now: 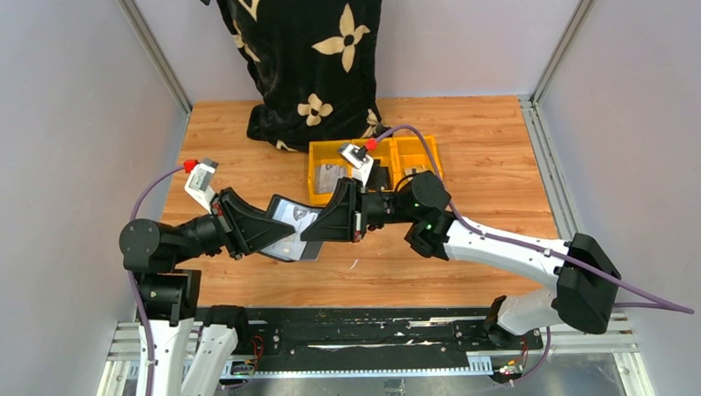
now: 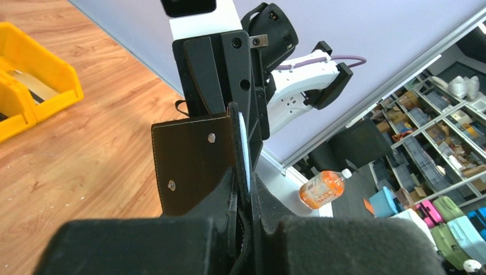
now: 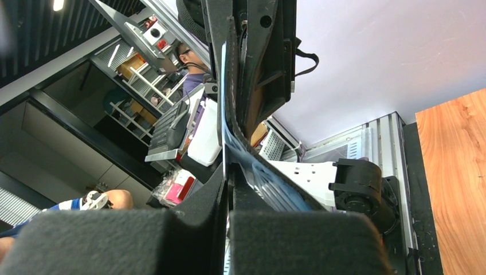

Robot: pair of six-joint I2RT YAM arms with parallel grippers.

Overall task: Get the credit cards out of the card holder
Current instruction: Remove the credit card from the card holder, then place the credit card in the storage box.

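From above, the left arm (image 1: 181, 239) and right arm (image 1: 507, 250) meet over the middle of the table (image 1: 469, 159), and the card holder (image 1: 289, 244) hangs between them off the wood, lying open. The left jaws are closed on its 9 o'clock end and the right jaws are closed at its other end. One of the credit cards (image 1: 295, 216) shows pale in its open face. Yellow bins (image 1: 409, 152) sit just toward 12 o'clock, and past them is a black flowered cloth (image 1: 311, 58). In the left wrist view the left jaws are pinched tight on the holder's lower edge. Its black outer flap (image 2: 192, 166), with two snaps, stands up toward 12 o'clock beside a thin white card edge (image 2: 243, 137). The right jaws are closed at the top, but whether they catch that card I cannot tell. In the right wrist view the right jaws are clamped shut at the holder, which is seen edge-on with its grey-blue inside (image 3: 261, 175) bowing toward 4 o'clock.
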